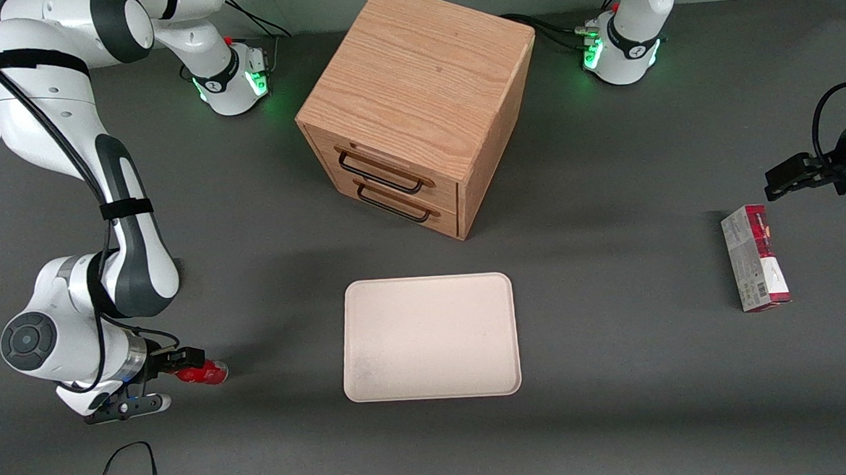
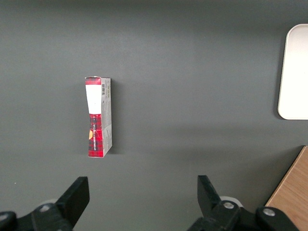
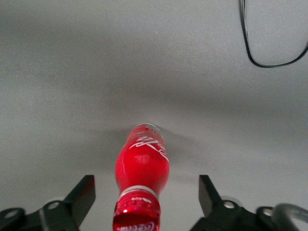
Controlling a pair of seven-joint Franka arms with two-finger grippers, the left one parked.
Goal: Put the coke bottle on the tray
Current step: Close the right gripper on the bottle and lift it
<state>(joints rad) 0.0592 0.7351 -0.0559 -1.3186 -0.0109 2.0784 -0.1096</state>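
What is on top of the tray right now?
Nothing: the tray is bare. The coke bottle stands on the table toward the working arm's end, between the gripper's open fingers.

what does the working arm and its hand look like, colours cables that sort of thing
The working arm is glossy white with dark grey joint sections, a black cable strapped along it, and a green-lit base. Its hand, beside the coke bottle, has black fingers.

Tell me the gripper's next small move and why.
Probably close the fingers on the coke bottle. The gripper is open, straddling the bottle's cap end at the working arm's end of the table, and the tray holds nothing yet.
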